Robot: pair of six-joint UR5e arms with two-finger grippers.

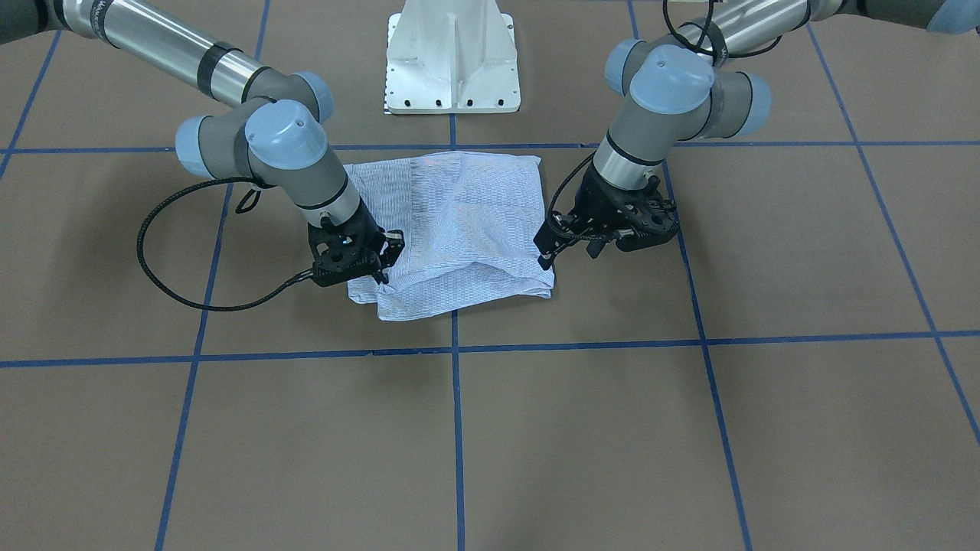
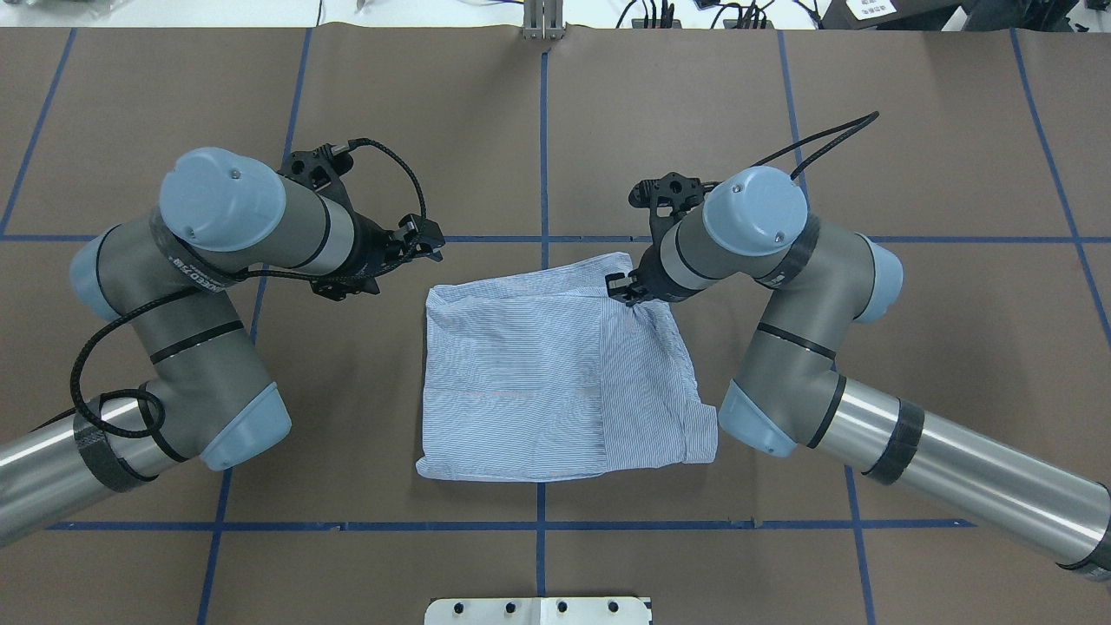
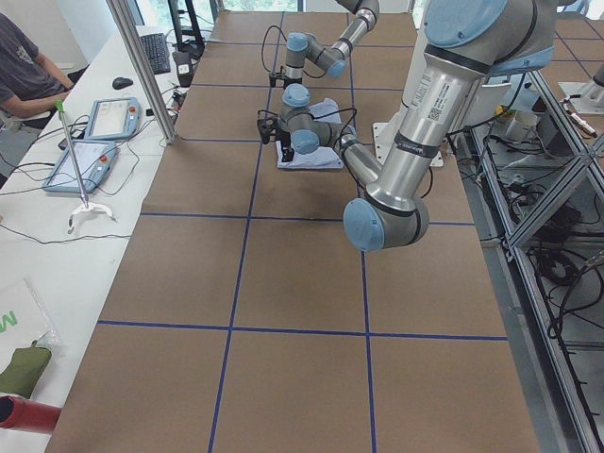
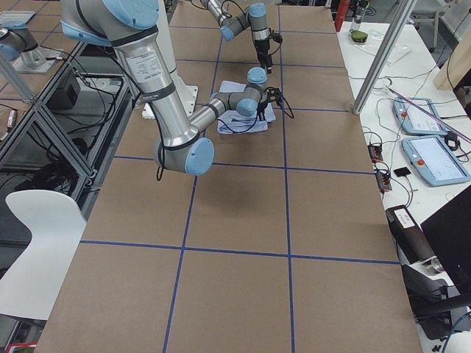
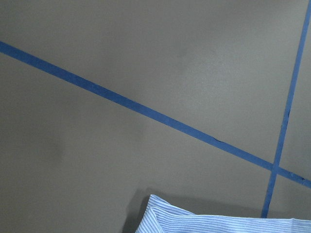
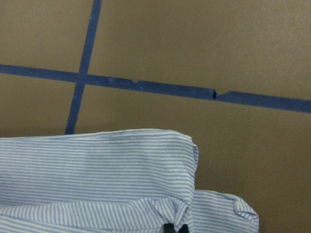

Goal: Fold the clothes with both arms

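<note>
- We see the light blue-and-white finely striped shirt point(image 2: 529, 382) folded into a rough square. It lies flat at the centre of the overhead view, on the brown paper-covered table point(image 2: 694, 130).
- The shirt sits between two horizontal blue tape lines point(image 2: 347, 526) and straddles the vertical centre line.
- One folded layer covers the right third of the shirt in the overhead view, with a straight vertical edge.
- The silver-grey tubular right arm point(image 2: 781, 347) enters from the lower right of the overhead view and bends over the shirt's right edge.
- The black two-finger right pincer point(image 2: 623, 289) is at the shirt's upper right corner and pinches a bunch of cloth.
- In the right wrist view we see its fingertips at the bottom edge, with puckered fabric between them.
- The silver-grey tubular left arm point(image 2: 200, 347) enters from the lower left of the overhead view.
- The black two-finger left pincer point(image 2: 423, 240) is up and left of the shirt's upper left corner. It is over bare table with a gap to the cloth.
- Its fingers look spread and it grips nothing.
- The left wrist view shows only a shirt corner at the bottom edge, plus tape lines.
- In the front view we see a white metal pedestal base point(image 1: 452, 69) at top centre.
</note>
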